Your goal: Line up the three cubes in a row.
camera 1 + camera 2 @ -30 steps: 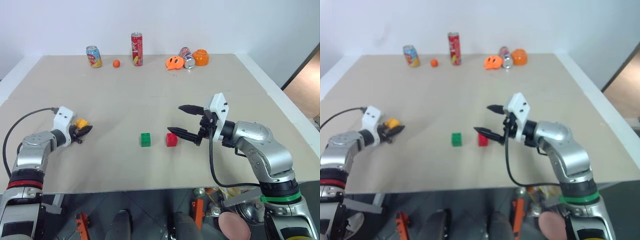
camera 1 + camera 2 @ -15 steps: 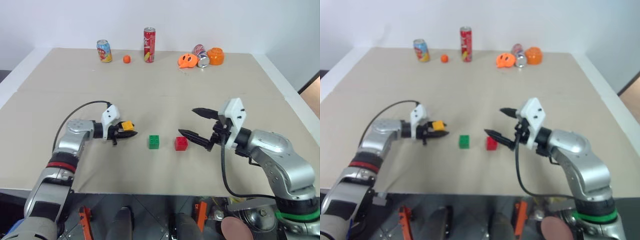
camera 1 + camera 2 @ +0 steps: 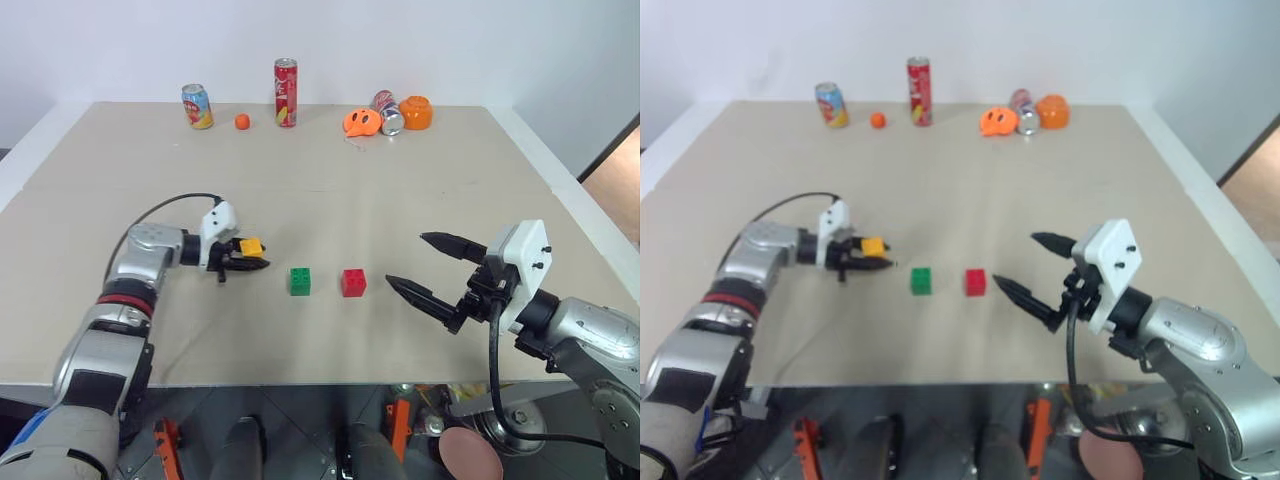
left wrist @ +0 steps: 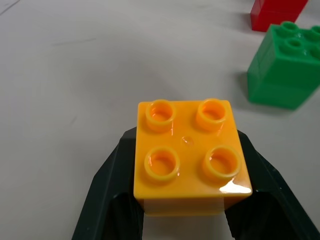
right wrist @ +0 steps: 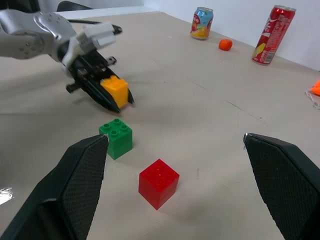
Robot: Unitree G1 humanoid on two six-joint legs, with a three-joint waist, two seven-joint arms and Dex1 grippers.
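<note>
Yellow cube (image 3: 250, 245) pinched in my left gripper (image 3: 246, 258), just left of green cube (image 3: 299, 281). Red cube (image 3: 353, 282) right of green, on table (image 3: 330, 200). My right gripper (image 3: 431, 268) spread wide, empty, right of red.

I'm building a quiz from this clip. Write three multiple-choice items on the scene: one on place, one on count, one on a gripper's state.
1. Which cube lies between the other two?
A red
B green
C yellow

2. How many cubes rest free on the table?
A one
B two
C three

3. The right gripper is:
A open
B shut on a can
C shut on the red cube

Answers:
1 B, the green cube sits between the yellow cube and the red cube.
2 B, the left gripper holds the yellow one.
3 A, the right gripper has its fingers spread, holding nothing.
</note>
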